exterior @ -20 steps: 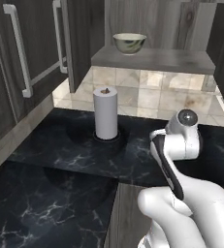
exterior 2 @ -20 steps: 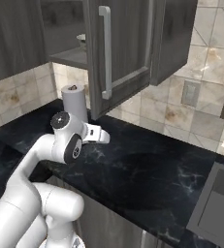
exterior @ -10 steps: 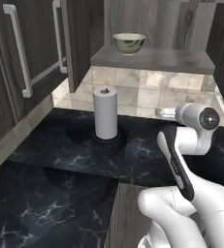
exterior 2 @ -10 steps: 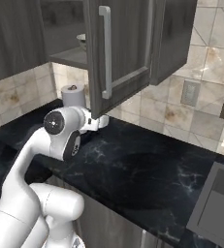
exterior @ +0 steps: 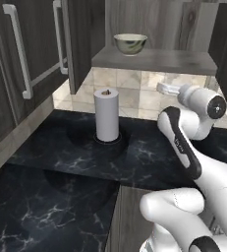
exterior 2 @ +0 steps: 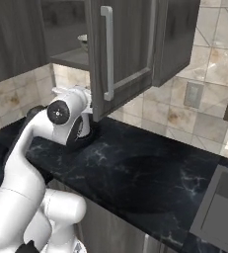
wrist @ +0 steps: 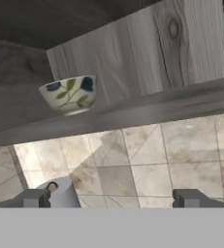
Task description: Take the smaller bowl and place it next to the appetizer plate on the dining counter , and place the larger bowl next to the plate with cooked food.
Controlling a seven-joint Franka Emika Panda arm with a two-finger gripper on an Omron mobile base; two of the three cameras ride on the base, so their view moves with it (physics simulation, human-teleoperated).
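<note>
Open wall cabinet, grey wood shelf [exterior: 154,59]: one small cream-beige ceramic bowl with an olive leaf pattern and dark blue spots [exterior: 130,43] stands upright on it, toward the shelf's left end. From the left base view its inside reads pale, nothing visible in it. In the hand view the same bowl [wrist: 69,94] sits at upper left on the shelf board, wood back panel behind it.

Below the shelf, on the black marble worktop with white veins [exterior: 61,162], an upright white paper towel roll on a dark round base [exterior: 106,115] stands under and a little left of the bowl, well apart from it in height. Dark grey cabinet doors with pale bar handles [exterior: 20,47] hang open to the left.

White arm rises from lower right of the left base view, elbow bent, wrist raised to just below shelf level, hand pointing toward the tiled backsplash. Two-finger gripper [wrist: 111,197] is spread wide, dark tips far apart, nothing between them; it is clear of the bowl, lower and to its right.
</note>
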